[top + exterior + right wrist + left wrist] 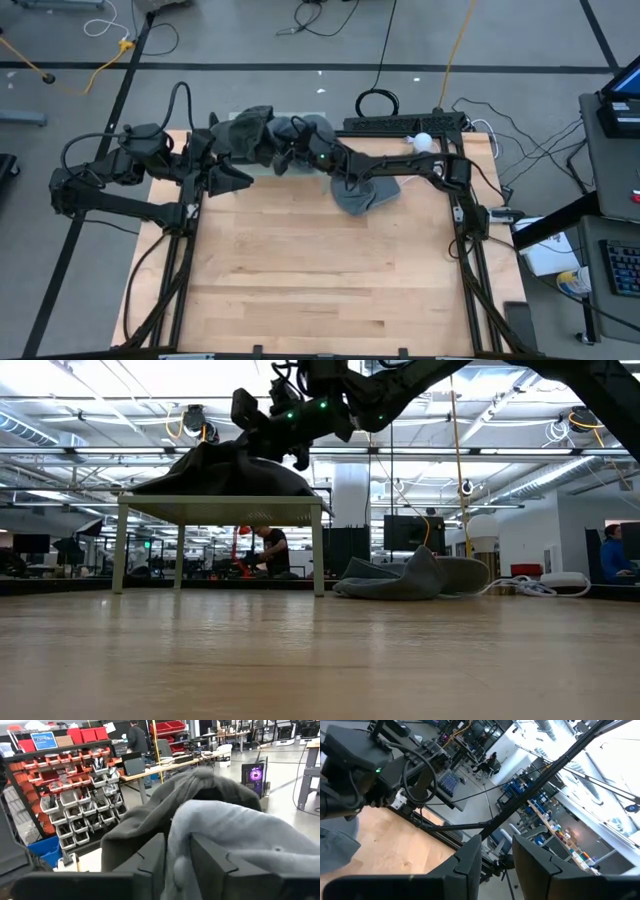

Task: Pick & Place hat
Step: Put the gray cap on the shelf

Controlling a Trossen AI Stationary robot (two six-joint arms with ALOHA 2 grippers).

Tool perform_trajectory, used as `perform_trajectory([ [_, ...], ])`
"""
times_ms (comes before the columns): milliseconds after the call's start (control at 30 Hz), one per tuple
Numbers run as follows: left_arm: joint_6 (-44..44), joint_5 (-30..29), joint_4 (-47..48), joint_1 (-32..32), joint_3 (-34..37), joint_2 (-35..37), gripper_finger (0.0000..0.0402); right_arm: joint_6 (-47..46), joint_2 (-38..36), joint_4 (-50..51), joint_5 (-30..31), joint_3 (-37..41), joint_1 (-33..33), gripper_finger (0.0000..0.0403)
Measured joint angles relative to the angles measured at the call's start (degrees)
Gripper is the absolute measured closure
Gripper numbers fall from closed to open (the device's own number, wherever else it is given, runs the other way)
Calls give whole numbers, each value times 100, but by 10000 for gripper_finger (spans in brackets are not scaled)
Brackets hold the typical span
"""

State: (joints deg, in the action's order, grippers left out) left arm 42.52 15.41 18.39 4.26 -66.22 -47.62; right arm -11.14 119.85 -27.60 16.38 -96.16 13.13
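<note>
I have the right gripper [283, 152] over the small raised stand [220, 510] at the counter's [320, 290] far edge, its fingers [150, 857] opening to let go of a fold of the grey hat [225, 827] so the cloth drapes onto the dark pile there (likely the drop spot). Another hat [365, 190] lies flat nearby. The left gripper [225, 178] waits beside, fingers [470, 857] narrowly apart, holding nothing.

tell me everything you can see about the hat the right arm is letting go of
The grey hat looks like soft, fleecy fabric, crumpled into folds. The right end effector is opening to let go of a fold of it over a small raised white stand at the table's far edge, where it drapes onto a darker garment. Its exact shape cannot be told.
</note>
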Motion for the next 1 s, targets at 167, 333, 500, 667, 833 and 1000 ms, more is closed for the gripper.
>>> perform_trajectory([
  [167,-1,5,0,0,0,0,289,72,2,-1,-11,0,-77,266],
  [333,7,9,-1,0,0,0,289,549,-2,-2,256,0,-171,234],
  [500,25,79,-1,-1,1,0,289,438,-212,19,304,0,-236,219],
  [667,26,167,-1,0,0,0,289,22,-544,586,304,0,-241,218],
  [833,20,167,-1,-1,0,0,289,-432,-1136,1837,291,0,-186,218],
  [1000,-63,152,-1,-1,0,0,289,-844,-1874,3579,41,2,149,210],
])
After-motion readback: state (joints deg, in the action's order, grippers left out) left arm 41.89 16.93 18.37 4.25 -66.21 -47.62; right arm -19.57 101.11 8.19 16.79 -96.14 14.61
